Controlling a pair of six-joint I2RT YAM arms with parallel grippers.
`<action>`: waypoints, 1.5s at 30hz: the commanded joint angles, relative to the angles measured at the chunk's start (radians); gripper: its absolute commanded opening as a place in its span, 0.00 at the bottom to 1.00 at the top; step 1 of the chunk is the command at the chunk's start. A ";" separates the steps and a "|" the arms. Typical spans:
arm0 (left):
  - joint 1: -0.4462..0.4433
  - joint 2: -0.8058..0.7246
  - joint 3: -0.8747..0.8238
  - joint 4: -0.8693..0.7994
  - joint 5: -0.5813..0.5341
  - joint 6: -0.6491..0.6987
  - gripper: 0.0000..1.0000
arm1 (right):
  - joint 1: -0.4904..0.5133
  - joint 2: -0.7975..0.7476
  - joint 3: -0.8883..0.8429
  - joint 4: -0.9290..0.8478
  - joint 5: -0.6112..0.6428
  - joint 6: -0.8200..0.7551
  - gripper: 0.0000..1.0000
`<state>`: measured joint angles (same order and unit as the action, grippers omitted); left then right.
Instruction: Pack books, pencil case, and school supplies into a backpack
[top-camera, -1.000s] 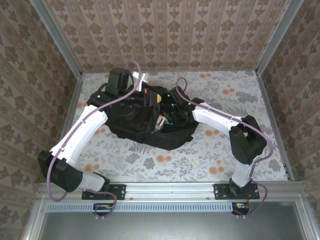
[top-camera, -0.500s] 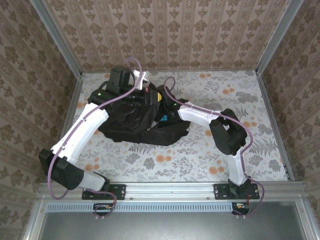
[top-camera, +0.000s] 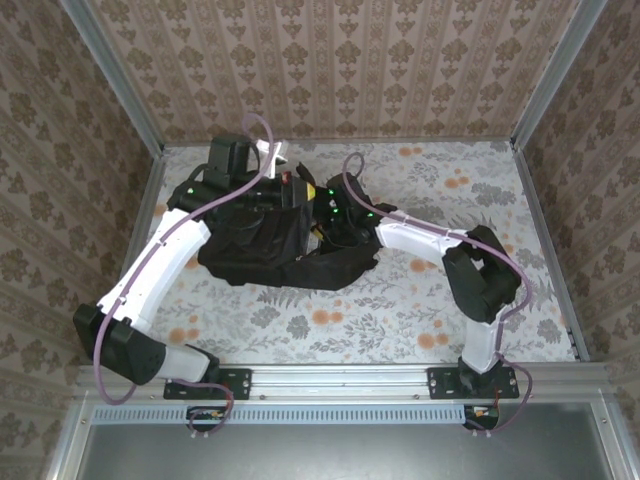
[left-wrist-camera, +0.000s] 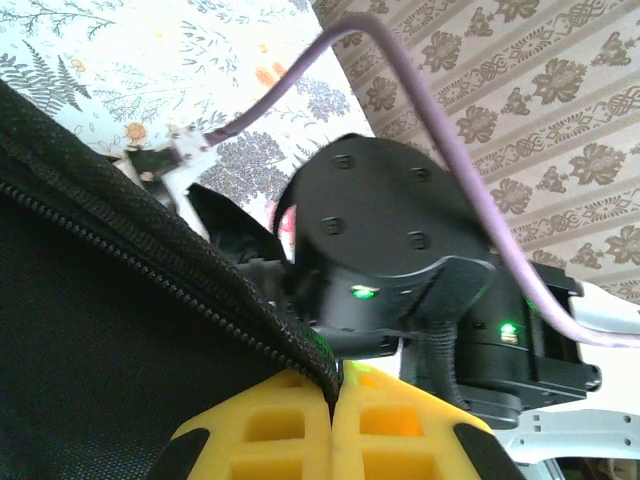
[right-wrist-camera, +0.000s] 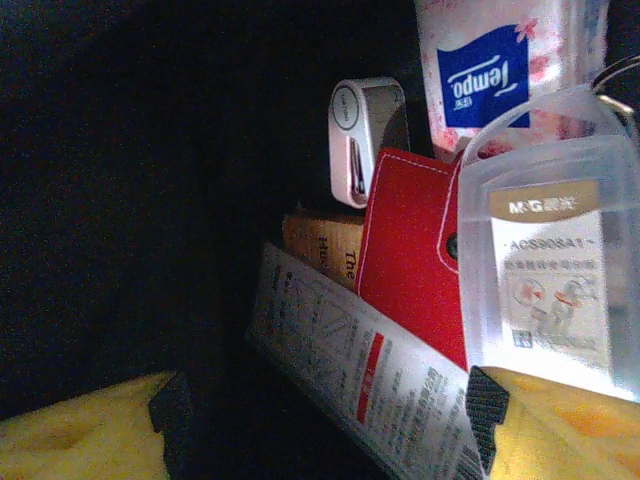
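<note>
Left tool (left-wrist-camera: 335, 395) pinches one backpack (top-camera: 250, 250); right tool (right-wrist-camera: 325, 410) gapes near one orange book (right-wrist-camera: 320, 245)

My left claw (left-wrist-camera: 335, 405) is pinched tight on the edge of the backpack (left-wrist-camera: 100, 350), its yellow fingers (left-wrist-camera: 265, 432) pressed together where the zip (left-wrist-camera: 150, 258) runs down to them. Just beyond sits the other arm's black wrist (left-wrist-camera: 400, 240), green lights glowing. A purple cable (left-wrist-camera: 455, 175) arcs over it. Behind are the floral table (left-wrist-camera: 150, 60) and the wallpaper (left-wrist-camera: 540, 80).
</note>
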<state>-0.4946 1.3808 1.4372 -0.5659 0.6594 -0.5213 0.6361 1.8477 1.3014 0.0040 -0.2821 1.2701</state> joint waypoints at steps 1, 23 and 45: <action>-0.004 -0.029 0.004 0.098 0.064 -0.011 0.00 | -0.026 -0.104 -0.057 0.000 -0.036 -0.152 0.74; -0.119 -0.022 -0.021 0.037 0.027 0.120 0.00 | -0.414 -0.160 0.227 -0.994 0.337 -0.814 0.98; -0.116 -0.045 -0.049 0.070 0.056 0.094 0.00 | -0.510 0.157 0.257 -1.012 0.348 -0.851 1.00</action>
<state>-0.6083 1.3800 1.3869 -0.5556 0.6701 -0.4328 0.1284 1.9800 1.5734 -1.0088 0.0845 0.4217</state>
